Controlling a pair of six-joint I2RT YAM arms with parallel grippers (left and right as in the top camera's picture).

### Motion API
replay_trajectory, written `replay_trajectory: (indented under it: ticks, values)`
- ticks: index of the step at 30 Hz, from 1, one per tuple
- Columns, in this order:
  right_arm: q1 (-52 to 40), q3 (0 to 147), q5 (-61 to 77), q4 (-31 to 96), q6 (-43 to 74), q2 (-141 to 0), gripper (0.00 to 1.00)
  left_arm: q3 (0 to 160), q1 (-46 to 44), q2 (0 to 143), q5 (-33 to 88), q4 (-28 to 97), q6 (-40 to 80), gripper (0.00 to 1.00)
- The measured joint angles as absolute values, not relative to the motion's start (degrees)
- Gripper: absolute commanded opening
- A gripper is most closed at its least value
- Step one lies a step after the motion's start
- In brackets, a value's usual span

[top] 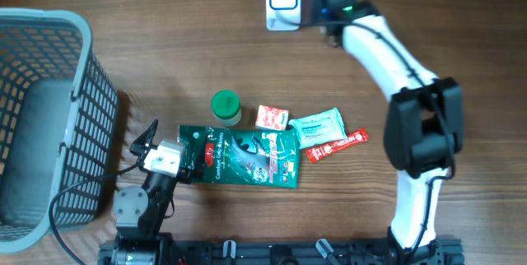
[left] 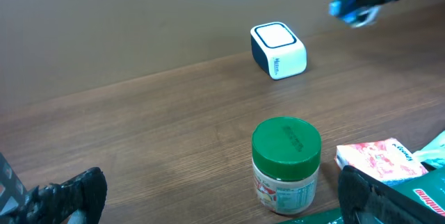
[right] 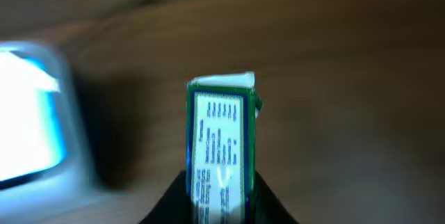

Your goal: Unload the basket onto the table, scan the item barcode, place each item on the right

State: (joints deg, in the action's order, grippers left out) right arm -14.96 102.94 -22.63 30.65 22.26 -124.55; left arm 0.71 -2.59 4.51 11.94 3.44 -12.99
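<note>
Green-edged packet [right: 221, 147] with a white printed face stands upright at lower centre, long axis vertical, grasped by the right end effector [right: 221, 202]; left end effector [left: 222, 204] released.

The table [top: 165, 59] is seen as matt brown wood with a fine grain. The basket [top: 45, 16] is moulded in grey plastic mesh. A smooth green plastic lid [left: 286, 144] is carried by the jar [left: 284, 186], and a glossy white plastic shell by the barcode scanner [left: 278, 50]. The green pouch [top: 243, 156] is finished in shiny film. The small packet [right: 221, 147] is smoothly printed.
</note>
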Motion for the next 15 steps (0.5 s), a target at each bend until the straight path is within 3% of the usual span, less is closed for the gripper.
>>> replay_trajectory:
  ticks: [5, 10, 11, 12, 15]
  values:
    - [5.0, 102.1, -32.5, 41.6, 25.6, -123.5, 0.06, 0.7, -2.6, 4.5, 11.9, 3.4, -13.0, 1.0]
    - [25.1, 99.8, -29.2, 43.5, 27.3, -123.5, 0.28, 0.7, -2.6, 4.5, 12.0, 3.4, -13.0, 1.0]
    - [29.6, 98.1, -27.1, 43.1, 27.8, -123.6, 0.77, 0.7, -2.6, 4.5, 11.9, 3.4, -13.0, 1.0]
    - [32.6, 97.4, -25.9, 43.1, 27.9, -123.9, 1.0, 0.7, -2.6, 4.5, 11.9, 3.4, -13.0, 1.0]
    - [37.5, 97.4, -19.4, 44.3, 24.8, -124.0, 1.0, 0.7, -2.6, 4.5, 11.9, 3.4, -13.0, 1.0]
